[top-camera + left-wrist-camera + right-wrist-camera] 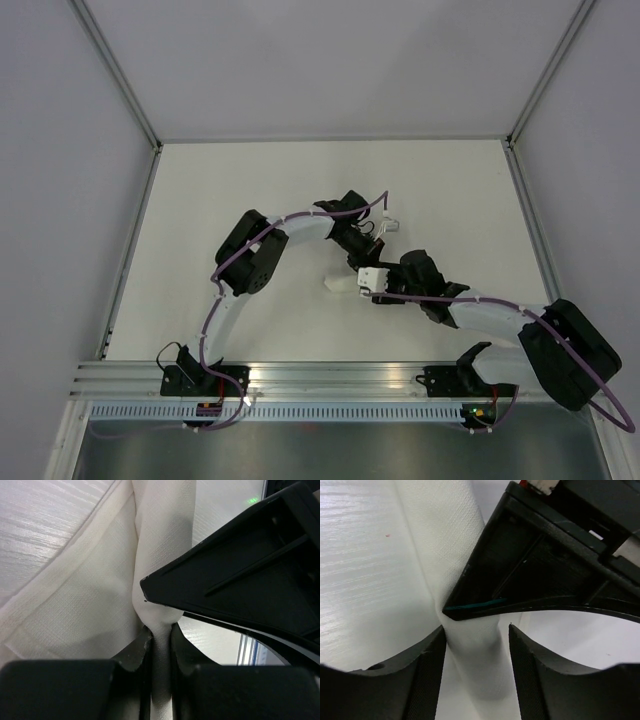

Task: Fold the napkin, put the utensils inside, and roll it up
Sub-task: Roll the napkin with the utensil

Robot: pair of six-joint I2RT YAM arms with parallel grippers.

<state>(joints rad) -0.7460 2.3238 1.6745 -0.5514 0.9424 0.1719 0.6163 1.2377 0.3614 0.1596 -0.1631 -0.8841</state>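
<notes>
Woven white napkin (161, 555) rolled slim, left end effector (160, 641) pinching it, right end effector (477, 634) apart, seemingly astride

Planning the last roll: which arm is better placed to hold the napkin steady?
Left, probably: the left gripper is shut on the napkin; the right gripper only straddles it, open.

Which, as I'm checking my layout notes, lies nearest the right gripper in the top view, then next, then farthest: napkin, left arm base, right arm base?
1. The napkin: mid-table, straddled by the right gripper.
2. The right arm base: near edge, right side.
3. The left arm base: near edge, left side, clearly farther.
</notes>
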